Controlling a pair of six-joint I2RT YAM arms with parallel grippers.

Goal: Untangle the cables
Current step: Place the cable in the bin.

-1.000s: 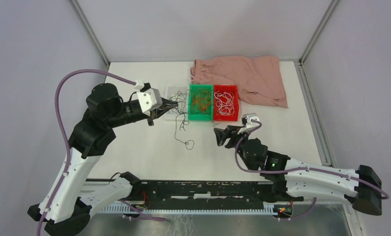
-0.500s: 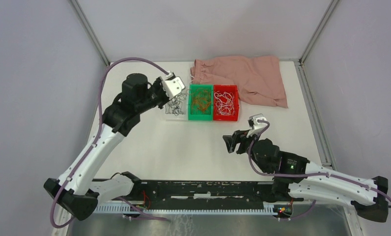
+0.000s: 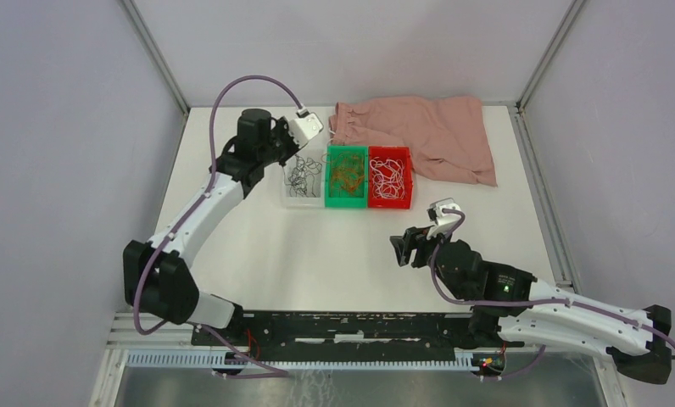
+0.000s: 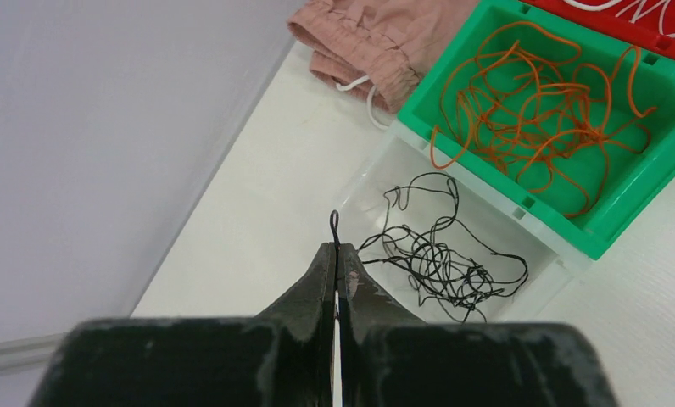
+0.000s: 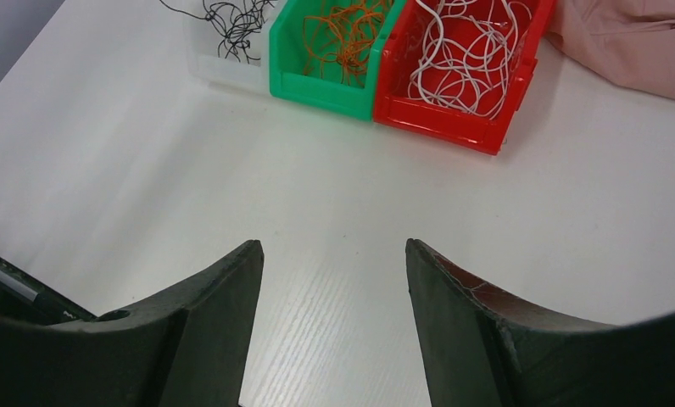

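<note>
Moved since a second ago, seen from above: left gripper [image 3: 305,129], from high and left of green bin [image 3: 347,203] to lower beyond its far-left corner, over clear bin [image 3: 304,204]. Black cables [image 3: 304,174] no longer trail on table near green bin; now lie in clear bin. Right gripper [image 3: 410,248] backed off near-right of green bin. Suggests sorting nearly done: orange cables [image 3: 348,174] inside green bin, white cables [image 3: 388,176] in red bin [image 3: 390,204] touching its right side. Cloth [image 3: 427,136] behind green bin, not in the way.

From left wrist: jaws pressed together on black strand [image 4: 334,222], loop poking past tips. Probably needs letting go yet.

From right wrist: jaws spread wide, nothing between them; well short of green bin.
</note>
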